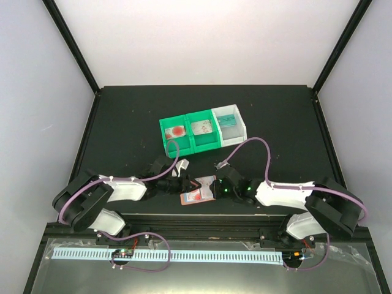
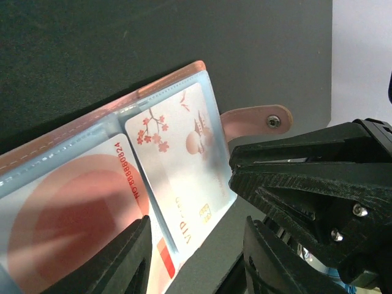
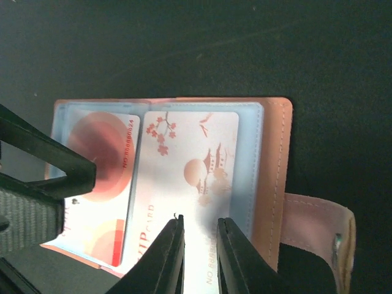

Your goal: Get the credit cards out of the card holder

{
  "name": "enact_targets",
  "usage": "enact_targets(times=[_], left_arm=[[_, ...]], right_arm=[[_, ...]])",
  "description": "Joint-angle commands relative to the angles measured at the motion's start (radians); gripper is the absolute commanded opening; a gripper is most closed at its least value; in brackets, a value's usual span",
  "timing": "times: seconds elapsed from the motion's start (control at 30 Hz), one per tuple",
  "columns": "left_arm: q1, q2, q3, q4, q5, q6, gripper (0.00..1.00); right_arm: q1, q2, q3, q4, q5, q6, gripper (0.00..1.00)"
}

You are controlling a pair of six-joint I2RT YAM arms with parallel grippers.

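Observation:
The card holder (image 1: 206, 185) lies open between my two grippers, salmon border (image 3: 272, 165) around pale blue pockets. A white credit card with red blossoms (image 3: 190, 153) (image 2: 177, 147) sits in the right pocket. A credit card with a red disc (image 3: 101, 153) (image 2: 67, 208) sits in the left one. My left gripper (image 2: 197, 223) (image 1: 184, 182) stands open: one finger (image 3: 55, 162) lies over the red-disc card, the other is off the holder's edge. My right gripper (image 3: 201, 220) (image 1: 219, 187) has its jaws a narrow gap apart over the blossom card's near end, pinching nothing that I can see.
The holder's snap tab (image 2: 257, 119) (image 3: 318, 226) sticks out to the right on the black mat. Behind the holder stands a row of green and white trays (image 1: 164, 133), holding a red-marked card (image 1: 177, 131), a pale card (image 1: 201, 127) and a teal card (image 1: 228, 120).

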Motion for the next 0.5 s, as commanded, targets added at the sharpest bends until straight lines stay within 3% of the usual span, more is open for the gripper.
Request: enact_targets(times=[0.0, 0.47], left_arm=[[0.006, 0.020, -0.007, 0.045, -0.011, 0.003, 0.44], [0.003, 0.080, -0.050, 0.172, -0.014, -0.068, 0.48]], right_arm=[[0.004, 0.026, 0.010, 0.022, 0.011, 0.006, 0.15], [0.006, 0.045, -0.055, 0.056, -0.008, 0.040, 0.09]])
